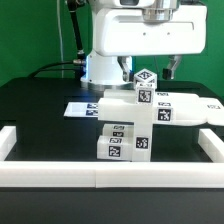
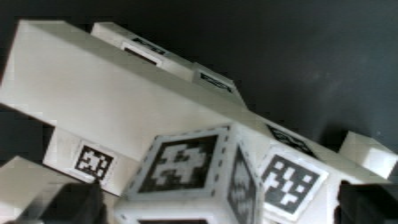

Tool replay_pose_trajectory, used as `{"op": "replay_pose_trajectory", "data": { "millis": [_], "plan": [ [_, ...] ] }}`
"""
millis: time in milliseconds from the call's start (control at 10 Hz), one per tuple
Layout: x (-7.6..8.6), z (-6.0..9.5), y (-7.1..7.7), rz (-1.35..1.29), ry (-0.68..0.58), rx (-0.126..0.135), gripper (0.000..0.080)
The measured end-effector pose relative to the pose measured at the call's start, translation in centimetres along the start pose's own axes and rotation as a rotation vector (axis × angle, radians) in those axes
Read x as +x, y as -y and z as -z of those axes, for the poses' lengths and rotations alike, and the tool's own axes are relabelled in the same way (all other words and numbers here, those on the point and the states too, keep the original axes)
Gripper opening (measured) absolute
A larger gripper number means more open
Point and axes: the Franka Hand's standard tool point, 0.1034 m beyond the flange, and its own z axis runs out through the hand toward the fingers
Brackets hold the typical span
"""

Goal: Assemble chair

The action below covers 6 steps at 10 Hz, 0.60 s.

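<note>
Nearest in the exterior view, the long white border rail (image 1: 110, 172) runs across the front of the black tabletop (image 1: 40, 110). Just behind it stands the chair (image 1: 135, 115), near the middle of the tabletop: chunky white blocks bearing black-and-white tags, stacked low at the front, with a slab reaching toward the exterior view's right and a tagged cube on top. In my wrist view the chair (image 2: 160, 110) fills the picture, a broad white slab above tagged block faces. Behind the chair the marker board (image 1: 82, 108) lies flat. My tool (image 1: 158, 66) hangs above the chair, its jaws spread wide, holding nothing.
</note>
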Motion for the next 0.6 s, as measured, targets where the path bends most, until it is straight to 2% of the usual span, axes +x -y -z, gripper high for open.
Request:
{"op": "replay_pose_trajectory", "data": {
  "millis": [300,400,500,600],
  "plan": [
    [-0.02,0.00,-0.06,0.074,0.000,0.000,0.0649],
    [-0.02,0.00,-0.06,0.074,0.000,0.000,0.0531],
    [-0.02,0.00,-0.06,0.074,0.000,0.000,0.0328],
    [-0.02,0.00,-0.06,0.074,0.000,0.000,0.0285]
  ]
}}
